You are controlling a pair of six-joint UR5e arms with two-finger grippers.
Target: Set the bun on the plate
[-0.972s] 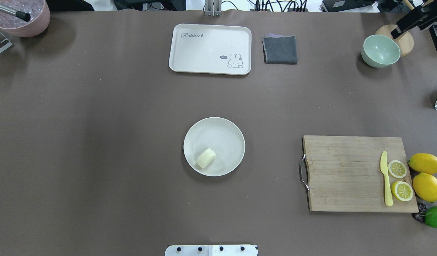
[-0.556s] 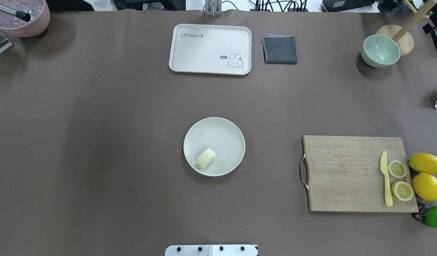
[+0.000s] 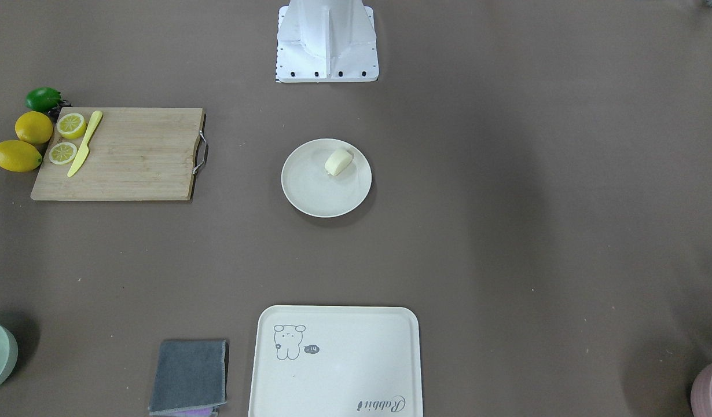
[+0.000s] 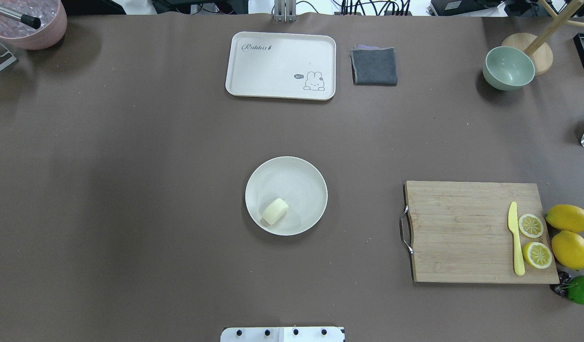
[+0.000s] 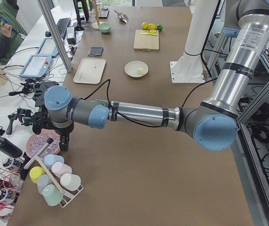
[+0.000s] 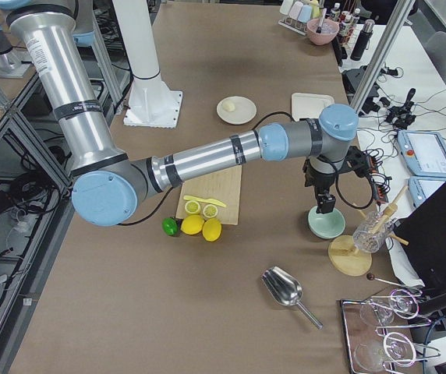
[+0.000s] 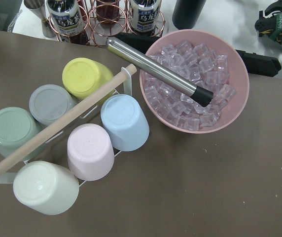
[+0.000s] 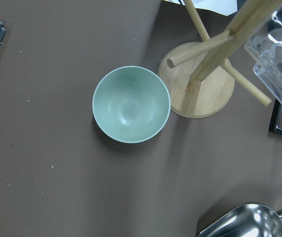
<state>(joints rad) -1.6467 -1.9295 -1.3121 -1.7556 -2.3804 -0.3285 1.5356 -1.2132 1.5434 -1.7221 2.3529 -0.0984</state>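
The pale cream bun (image 4: 275,211) lies inside the round off-white plate (image 4: 304,178) at the table's middle, toward the plate's edge nearest the robot base. It shows the same way in the front-facing view, bun (image 3: 338,162) on plate (image 3: 318,194). No gripper touches either. My left gripper (image 5: 63,141) shows only in the exterior left view, far off beside a pink ice bowl. My right gripper (image 6: 326,204) shows only in the exterior right view, above a green bowl. I cannot tell whether either is open or shut.
A cream tray (image 4: 281,65) and grey cloth (image 4: 374,66) lie at the far edge. A cutting board (image 4: 463,232) with knife, lemon slices and lemons sits right. The green bowl (image 8: 131,104) stands beside a wooden stand (image 8: 202,79). A cup rack (image 7: 72,133) adjoins the pink bowl (image 7: 195,81).
The right gripper, seen at the overhead view's top right corner a second ago, has drawn out of that view. The bun and the plate have not moved.
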